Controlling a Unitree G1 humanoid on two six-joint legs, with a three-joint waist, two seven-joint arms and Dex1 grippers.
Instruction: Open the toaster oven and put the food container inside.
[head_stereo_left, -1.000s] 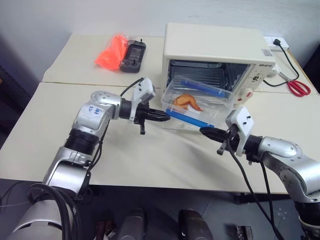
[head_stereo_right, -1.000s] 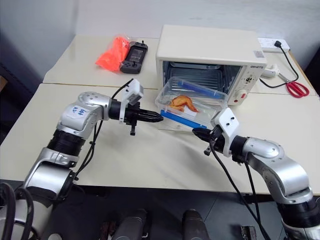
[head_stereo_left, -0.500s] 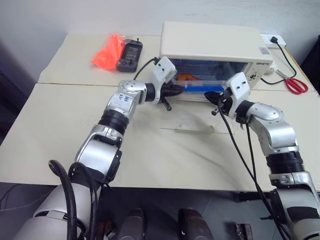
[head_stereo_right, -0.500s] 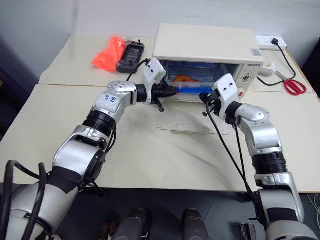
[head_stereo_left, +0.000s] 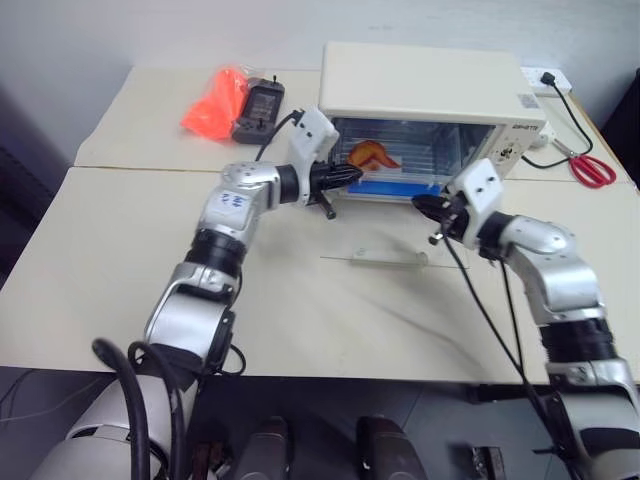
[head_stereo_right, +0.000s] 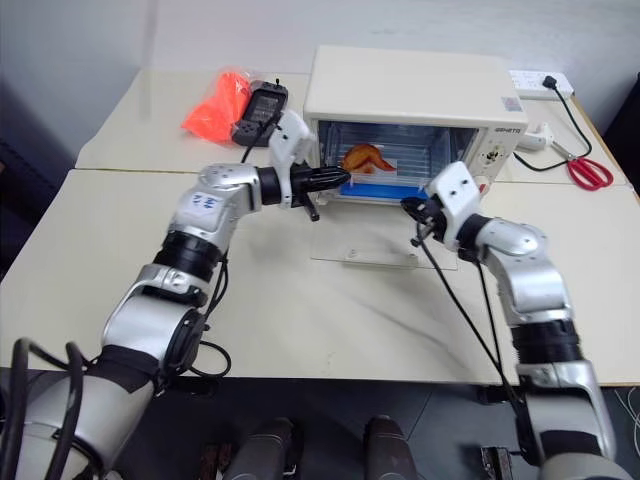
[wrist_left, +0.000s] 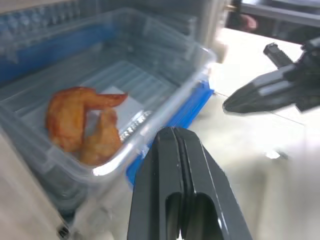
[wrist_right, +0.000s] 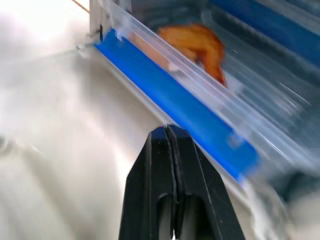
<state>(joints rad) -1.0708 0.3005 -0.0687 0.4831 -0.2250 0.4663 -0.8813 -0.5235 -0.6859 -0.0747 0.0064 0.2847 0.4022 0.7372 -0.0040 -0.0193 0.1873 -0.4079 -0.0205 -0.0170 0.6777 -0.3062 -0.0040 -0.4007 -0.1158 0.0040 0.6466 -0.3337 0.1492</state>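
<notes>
With both sets of jaws pressed together and holding nothing, the left gripper (head_stereo_right: 340, 179) sits at the left edge of the oven mouth and the right gripper (head_stereo_right: 408, 205) at the right edge, each tip just beside the food container (head_stereo_right: 385, 172) (contact not resolvable from the wrist views). Food container is on the wire rack inside the toaster oven (head_stereo_right: 415, 100), orange food visible through the clear wall, front blue clip bar (head_stereo_left: 395, 188) running along the opening. Glass door (head_stereo_right: 385, 240) lies folded down flat over the worktop (head_stereo_right: 300, 310). Judgement: opening is done, placement nearly done; the front clip looks level with the mouth, so maybe a last nudge inward, then retreat. Room: both tips are outside the oven, in front of its mouth, and the lowered door fills the space right in front, so the way out is back toward the robot. Orange bag (head_stereo_right: 215, 108), black device (head_stereo_right: 257, 108) and scissors (head_stereo_right: 584, 172) are well apart.
</notes>
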